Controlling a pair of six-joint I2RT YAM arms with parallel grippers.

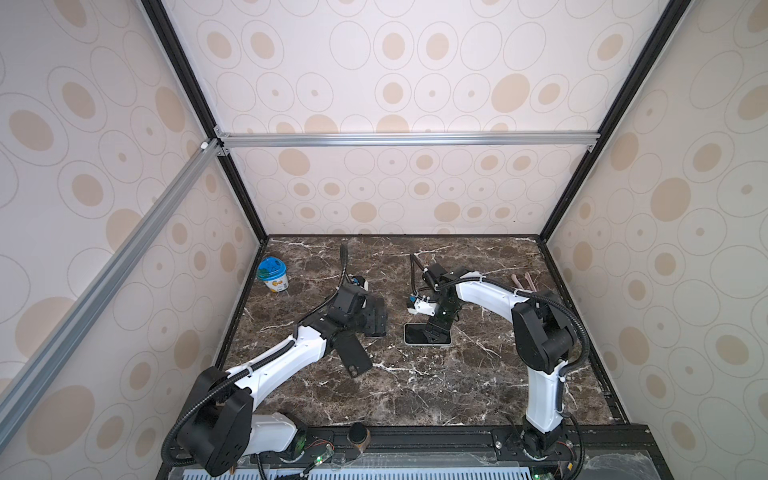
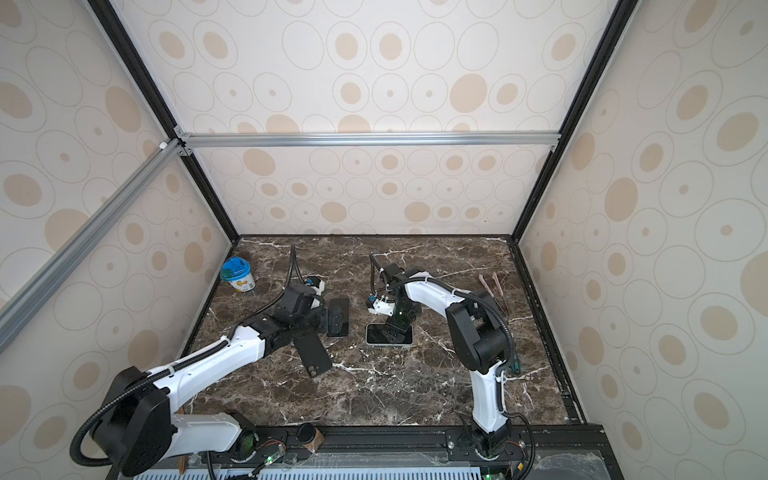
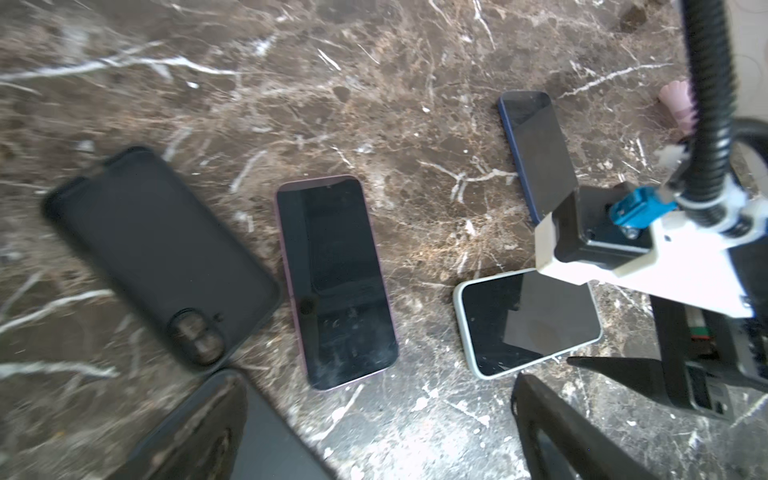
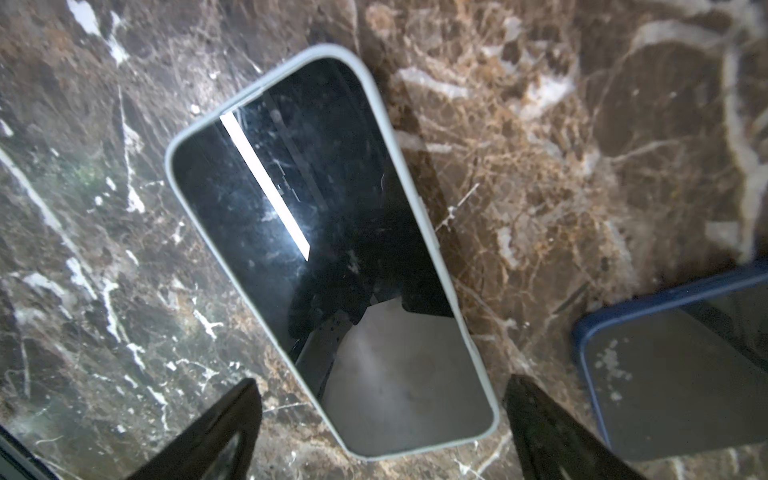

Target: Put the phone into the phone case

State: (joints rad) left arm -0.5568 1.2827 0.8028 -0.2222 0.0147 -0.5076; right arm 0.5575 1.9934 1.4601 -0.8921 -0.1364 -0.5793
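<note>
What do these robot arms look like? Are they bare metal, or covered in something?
Covered. The left arm and right arm have smooth white shell segments joined by chunky black joints. A ribbed black cable runs along each. The left gripper and right gripper each have two pointed black fingers. A white camera mount with a blue connector sits at the wrist.

Top views: high, looking down at whole table. Wrist views: close, downward; both share white-edged phone.

phone: pink-edged, screen up (dark) | phone case: black, just beside
</note>
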